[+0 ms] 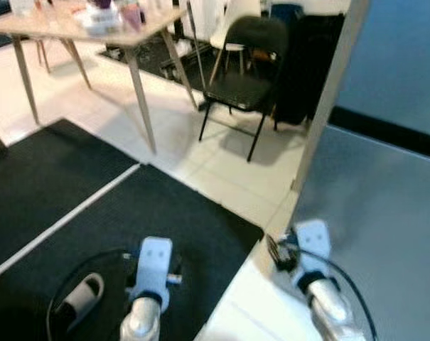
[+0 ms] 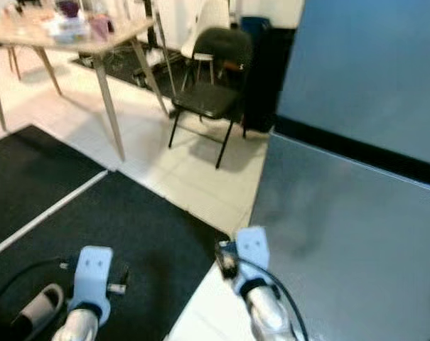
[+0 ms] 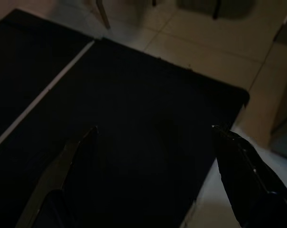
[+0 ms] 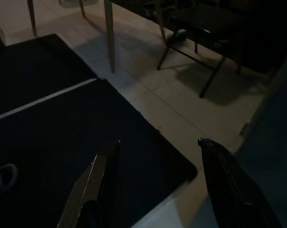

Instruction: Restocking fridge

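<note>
While both fingers (image 3: 62,175) gape empty, the fridge (image 2: 357,234) stands rightward.

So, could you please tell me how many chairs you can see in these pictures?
2. A black folding metal chair stands on the pale tiles beside the wooden table; a white chair stands right behind it, partly hidden. More could be hidden.

The table (image 1: 72,28) runs off the top edge, its items (image 1: 104,14) too blurred to identify. The fridge (image 2: 357,234) is cut at the right and bottom edges.
</note>
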You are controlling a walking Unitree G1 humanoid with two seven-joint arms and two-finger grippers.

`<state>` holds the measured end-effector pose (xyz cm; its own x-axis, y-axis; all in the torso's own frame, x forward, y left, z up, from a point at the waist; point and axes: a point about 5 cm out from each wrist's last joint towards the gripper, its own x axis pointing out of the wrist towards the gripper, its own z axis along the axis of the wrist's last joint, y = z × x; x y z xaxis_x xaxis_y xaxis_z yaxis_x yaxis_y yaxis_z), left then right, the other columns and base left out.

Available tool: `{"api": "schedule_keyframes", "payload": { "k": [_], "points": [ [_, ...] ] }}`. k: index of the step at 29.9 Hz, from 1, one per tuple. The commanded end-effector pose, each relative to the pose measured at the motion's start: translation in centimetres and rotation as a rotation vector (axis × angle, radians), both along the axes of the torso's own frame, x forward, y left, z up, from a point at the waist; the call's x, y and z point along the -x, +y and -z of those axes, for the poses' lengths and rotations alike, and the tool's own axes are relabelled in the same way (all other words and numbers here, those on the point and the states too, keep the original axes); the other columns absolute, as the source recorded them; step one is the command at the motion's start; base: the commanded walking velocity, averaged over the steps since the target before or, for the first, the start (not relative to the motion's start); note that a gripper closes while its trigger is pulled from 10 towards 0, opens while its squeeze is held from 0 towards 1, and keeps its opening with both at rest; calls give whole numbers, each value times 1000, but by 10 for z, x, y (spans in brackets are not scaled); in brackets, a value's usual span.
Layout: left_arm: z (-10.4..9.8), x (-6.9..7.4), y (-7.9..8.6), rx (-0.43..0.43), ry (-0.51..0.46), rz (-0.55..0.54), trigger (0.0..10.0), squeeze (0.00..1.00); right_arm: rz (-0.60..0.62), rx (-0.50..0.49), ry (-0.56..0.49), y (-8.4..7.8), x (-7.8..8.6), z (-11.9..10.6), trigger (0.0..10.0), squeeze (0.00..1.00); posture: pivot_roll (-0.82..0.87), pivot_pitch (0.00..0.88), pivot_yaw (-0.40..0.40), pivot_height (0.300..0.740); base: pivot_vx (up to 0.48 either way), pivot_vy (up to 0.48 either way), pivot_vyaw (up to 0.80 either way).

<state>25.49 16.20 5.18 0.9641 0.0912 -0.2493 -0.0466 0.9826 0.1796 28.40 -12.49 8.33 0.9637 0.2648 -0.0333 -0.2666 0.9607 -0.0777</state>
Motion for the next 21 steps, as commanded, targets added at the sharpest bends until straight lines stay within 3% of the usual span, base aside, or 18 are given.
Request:
{"api": "schedule_keyframes", "payload": {
  "k": [1,5,9,21],
  "points": [
    [6,5,-2,-10,23,11,10000,0,11,6,11,-5,2,3,10000,0,-104,156,28,710,394,0,0],
    [6,4,-2,-11,24,12,10000,0,7,3,11,-5,2,3,10000,0,-104,156,28,710,395,0,0],
    [7,4,-2,-10,24,12,10000,0,13,2,9,-5,2,3,10000,0,-104,156,28,710,396,0,519],
    [7,4,-2,-11,28,14,10000,0,25,-13,17,-6,1,3,10000,0,-103,157,31,710,393,0,0]
  ]
}}
